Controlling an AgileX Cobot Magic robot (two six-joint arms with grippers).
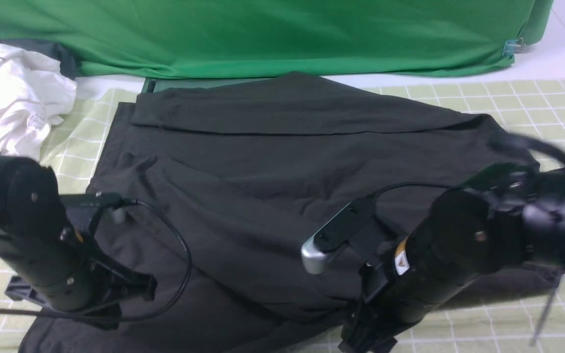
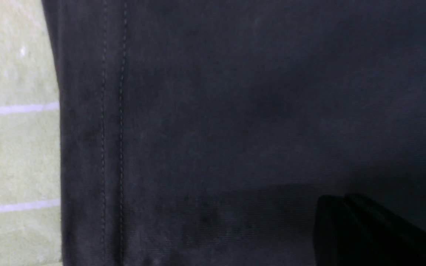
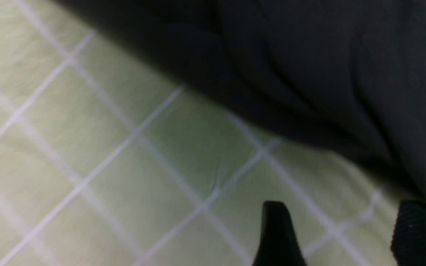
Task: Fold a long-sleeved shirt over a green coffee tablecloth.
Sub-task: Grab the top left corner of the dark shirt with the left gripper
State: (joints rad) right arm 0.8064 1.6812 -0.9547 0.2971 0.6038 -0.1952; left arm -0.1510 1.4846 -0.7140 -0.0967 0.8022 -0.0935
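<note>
The long-sleeved shirt (image 1: 263, 196) is black and lies spread over the green coffee tablecloth (image 1: 508, 98), with its far part folded over in a band; no print or label shows. My left gripper (image 1: 111, 306) hangs low over the shirt's near left part. In the left wrist view its fingers (image 2: 346, 199) stand together, shut, above flat black cloth (image 2: 253, 111) near a stitched hem, with the tablecloth (image 2: 13, 147) beside it. My right gripper (image 1: 366, 340) is at the shirt's near edge. It is open (image 3: 346, 207) over the tablecloth (image 3: 87, 147), one finger next to the shirt (image 3: 327, 55).
A crumpled white garment (image 1: 12, 93) lies at the far left. A plain bright green sheet (image 1: 263, 34) hangs along the back, held by a clip (image 1: 513, 46) at its right end. A black cable (image 1: 179, 255) loops from my left arm over the shirt.
</note>
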